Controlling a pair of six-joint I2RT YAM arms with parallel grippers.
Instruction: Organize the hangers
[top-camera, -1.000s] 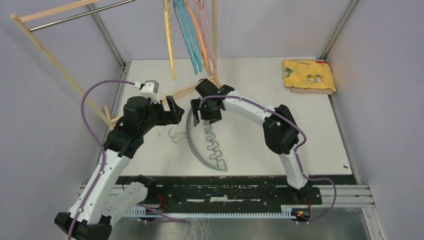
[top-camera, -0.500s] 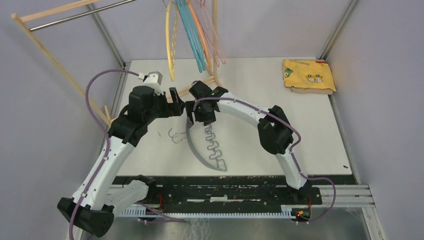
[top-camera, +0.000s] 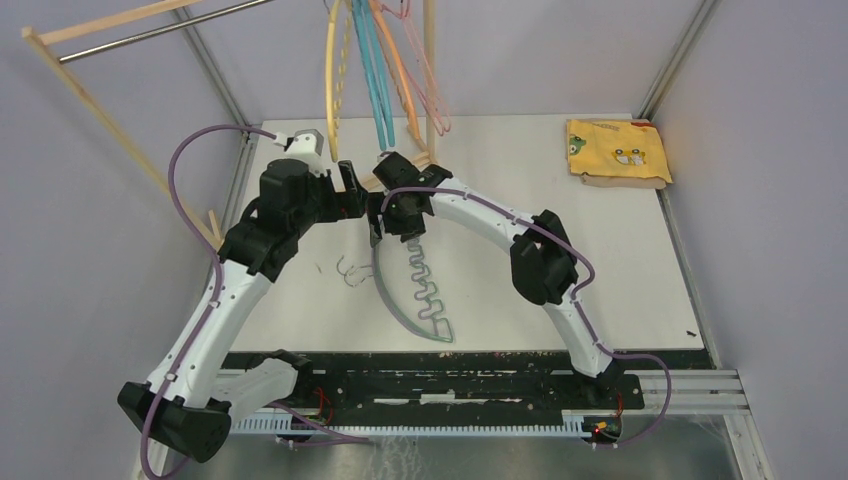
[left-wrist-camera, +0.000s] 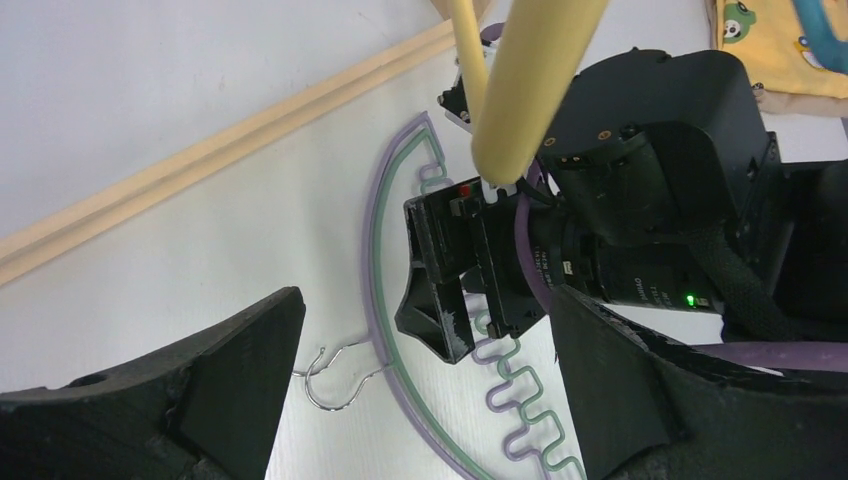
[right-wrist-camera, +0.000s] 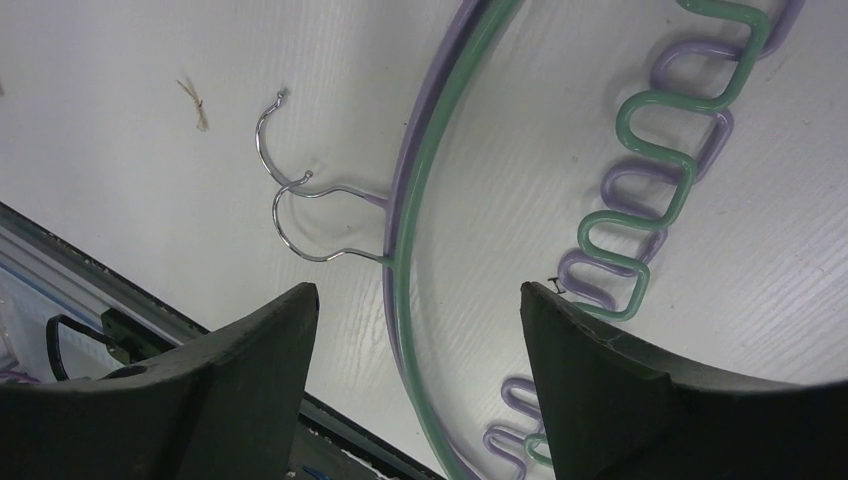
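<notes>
Green hanger (right-wrist-camera: 680, 102) stacked on purple hanger (right-wrist-camera: 393, 205); right gripper (right-wrist-camera: 415, 300) gaping, empty, above green hanger; left gripper (top-camera: 355, 200) wide, empty, beside it; risk: pinching both together, hooks (right-wrist-camera: 300, 215) snagging.

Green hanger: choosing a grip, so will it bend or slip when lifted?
The green hanger is thin rod, so probably light and springy. Flat on the table, it may skid. The purple hanger nested against it could snag.

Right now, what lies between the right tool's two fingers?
In the right wrist view: the green hanger stacked on the purple hanger, flat on the table, beneath the open right tool.
</notes>
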